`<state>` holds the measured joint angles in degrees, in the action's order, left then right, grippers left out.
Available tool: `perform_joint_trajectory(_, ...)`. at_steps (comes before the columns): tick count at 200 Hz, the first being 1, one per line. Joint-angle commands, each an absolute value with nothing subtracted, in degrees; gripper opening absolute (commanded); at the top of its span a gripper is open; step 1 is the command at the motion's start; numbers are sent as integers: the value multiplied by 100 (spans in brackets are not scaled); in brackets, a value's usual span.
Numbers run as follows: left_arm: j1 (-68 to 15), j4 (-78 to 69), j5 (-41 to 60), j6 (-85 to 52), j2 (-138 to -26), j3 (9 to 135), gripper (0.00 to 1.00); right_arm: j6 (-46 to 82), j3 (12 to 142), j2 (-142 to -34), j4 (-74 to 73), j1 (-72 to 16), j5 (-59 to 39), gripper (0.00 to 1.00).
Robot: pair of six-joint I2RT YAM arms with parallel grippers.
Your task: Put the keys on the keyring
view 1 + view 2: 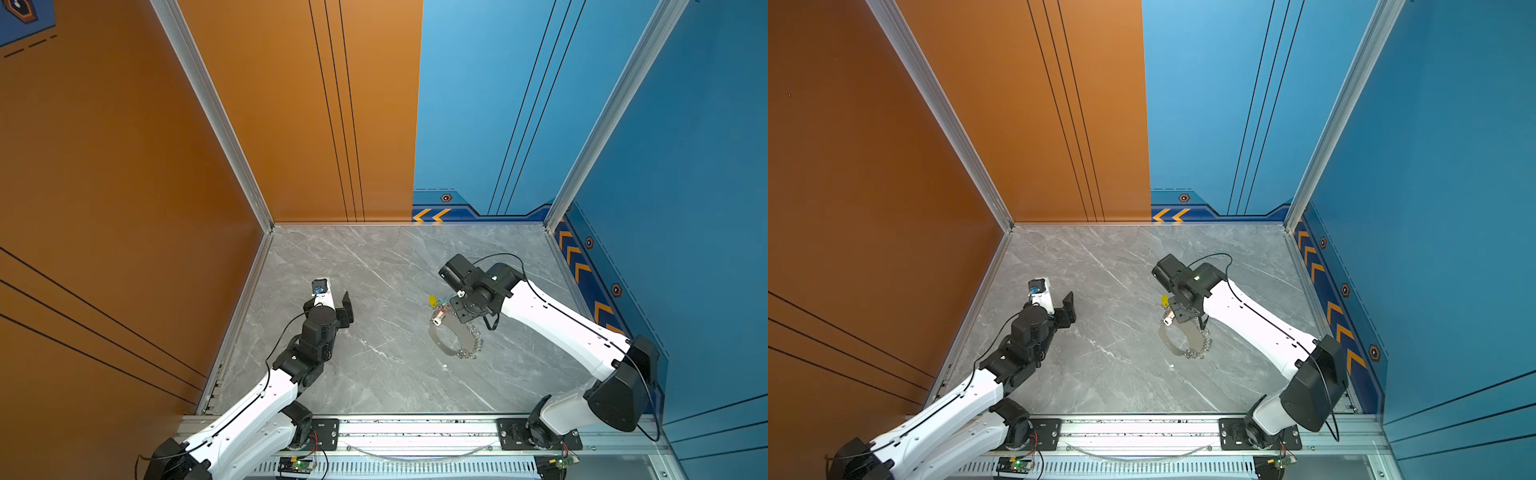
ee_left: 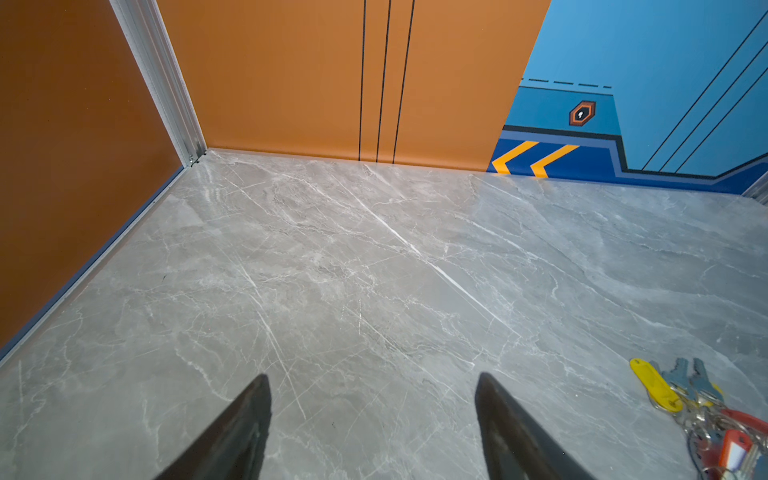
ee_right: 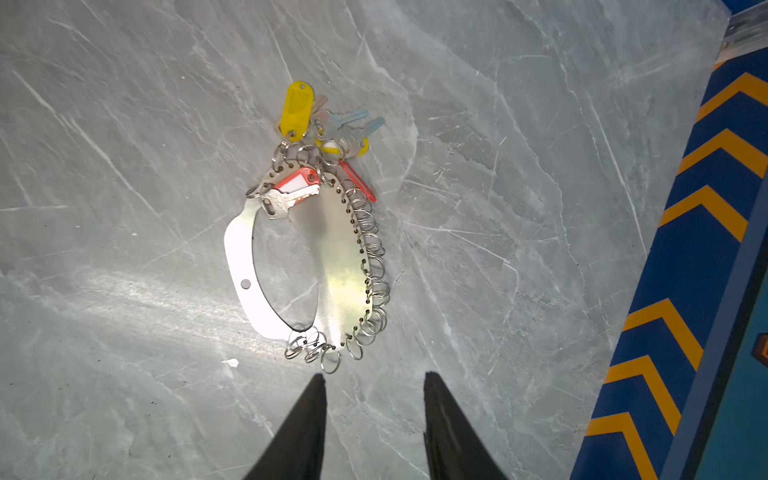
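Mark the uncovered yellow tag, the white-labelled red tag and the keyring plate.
uncovered yellow tag (image 3: 294, 109): right wrist view, its middle.
white-labelled red tag (image 3: 299, 185): right wrist view, on the white label.
keyring plate (image 3: 341, 266): right wrist view, its wide bare part.

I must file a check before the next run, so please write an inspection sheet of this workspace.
Surface: grey marble table, glossy, flat.
Job's things: keys with yellow and red tags lie bunched at one end of the keyring, a metal plate edged with small rings.
Clutter: one white speck beside the keyring.
Grippers: left gripper open, empty, away from the keys; right gripper open, empty, close to the keyring.
Cables: black cable loops off the right arm.
Surroundings: orange wall, blue wall.
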<state>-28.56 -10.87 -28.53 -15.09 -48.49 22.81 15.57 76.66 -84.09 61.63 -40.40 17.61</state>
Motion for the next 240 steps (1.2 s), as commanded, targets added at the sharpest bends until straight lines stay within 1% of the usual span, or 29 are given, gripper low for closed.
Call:
perform_joint_trajectory(1, -2830, -1116, -2978, -1300, -5004, 2334, 84, 1757, 7042, -7824, 5129, -3627, 1627, 43)
perform_joint_trajectory(4, -2828, -1114, -2998, -1281, -5031, 2342, 85, 1758, 6945, -7721, 5046, -3538, 1612, 44)
perform_joint_trajectory(7, -2830, -1121, -3020, -1264, -5052, 2352, 91, 1758, 6857, -7617, 4942, -3456, 1626, 46)
perform_joint_trajectory(18, -2824, -1144, -3157, -1235, -5134, 2379, 99, 1701, 6556, -7267, 4594, -3180, 1771, 50)
perform_joint_trajectory(35, -2821, -1292, -3347, -1082, -5168, 2361, 98, 1571, 6051, -6781, 3973, -2716, 2094, 54)
perform_joint_trajectory(47, -2810, -1483, -3551, -912, -5110, 2292, 98, 1509, 5638, -6495, 3438, -2324, 2302, 64)
perform_joint_trajectory(56, -2798, -1740, -3712, -732, -5046, 2179, 98, 1437, 5350, -6317, 3075, -2007, 2275, 73)
perform_joint_trajectory(72, -2697, -2332, -3847, -320, -4958, 1903, 98, 1417, 4756, -6057, 2182, -1464, 2157, 79)
perform_joint_trajectory(76, -2651, -2512, -3860, -234, -4964, 1831, 98, 1388, 4584, -6008, 1925, -1338, 2088, 83)
perform_joint_trajectory(80, -2594, -2664, -3887, -164, -4968, 1764, 98, 1354, 4426, -5968, 1673, -1213, 2009, 97)
perform_joint_trajectory(83, -2548, -2740, -3911, -142, -4988, 1728, 98, 1327, 4298, -5948, 1481, -1127, 1973, 100)
perform_joint_trajectory(94, -2345, -2860, -3853, -160, -5071, 1671, 98, 1284, 3875, -5915, 835, -879, 1950, 100)
perform_joint_trajectory(106, -2067, -3008, -3427, -33, -5255, 1617, 98, 999, 3462, -5953, 126, -695, 1798, 100)
perform_joint_trajectory(122, -1789, -3324, -3397, 118, -5761, 1639, 98, 524, 2910, -6139, -989, -660, 1843, 100)
perform_joint_trajectory(135, -1555, -3808, -3355, 324, -6315, 1650, 98, 423, 2636, -6380, -1671, -605, 1846, 100)
perform_joint_trajectory(149, -1319, -4139, -3136, 470, -6897, 1713, 98, 409, 2522, -6705, -2093, -555, 1775, 100)
perform_joint_trajectory(161, -1079, -4377, -2836, 291, -7334, 1780, 98, 288, 2447, -6982, -2492, -545, 1611, 100)
perform_joint_trajectory(172, -832, -4774, -2349, 206, -7716, 1799, 98, 84, 2301, -7175, -2998, -570, 1388, 100)
perform_joint_trajectory(190, -624, -4947, -1758, 204, -7997, 1868, 98, -124, 1998, -7461, -3930, -606, 1150, 100)
perform_joint_trajectory(197, -482, -5210, -1613, 100, -8244, 1839, 98, -197, 1944, -7622, -4269, -625, 1139, 100)
perform_joint_trajectory(203, -377, -5557, -1560, -11, -8499, 1784, 98, -287, 1961, -7662, -4282, -679, 1183, 100)
perform_joint_trajectory(218, -129, -6465, -1324, -152, -9094, 1692, 98, -309, 2012, -7770, -4358, -641, 858, 100)
perform_joint_trajectory(226, -85, -6124, -1251, -196, -8953, 1753, 98, -280, 1985, -7870, -4478, -599, 587, 100)
perform_joint_trajectory(232, -54, -5782, -1281, -261, -8867, 1835, 98, -320, 1911, -8064, -4832, -557, 335, 100)
perform_joint_trajectory(240, -52, -5732, -1332, -290, -8904, 1896, 98, -218, 1830, -8296, -5334, -543, 423, 100)
